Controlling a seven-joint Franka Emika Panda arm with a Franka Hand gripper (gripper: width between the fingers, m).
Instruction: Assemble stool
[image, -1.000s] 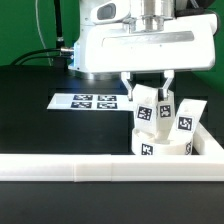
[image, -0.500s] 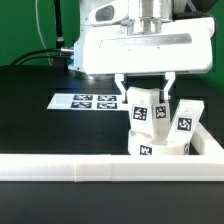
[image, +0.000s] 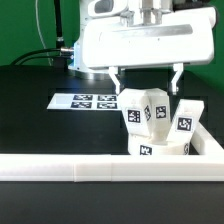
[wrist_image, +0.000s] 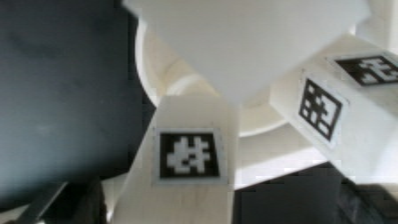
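The white round stool seat (image: 163, 150) lies by the rail corner, with a tag on its side. Two short blocky legs stand on it: one (image: 146, 108) directly under my gripper, the other (image: 186, 118), leaning outward, to the exterior view's right. My gripper (image: 148, 76) is open and empty. It sits just above the nearer leg, with its fingers spread wider than the leg and not touching it. In the wrist view the tagged leg (wrist_image: 191, 150) fills the middle, the second leg (wrist_image: 329, 100) is beside it, and the seat (wrist_image: 175, 68) lies beneath.
A long white L-shaped rail (image: 70, 170) runs along the front and turns back at the exterior view's right (image: 212, 142). The marker board (image: 86, 100) lies flat on the black table to the left of the seat. Cables (image: 40, 55) hang at the back left.
The fingers opened away from the leg, and the gripper barely moved. The leg stays standing on the seat.
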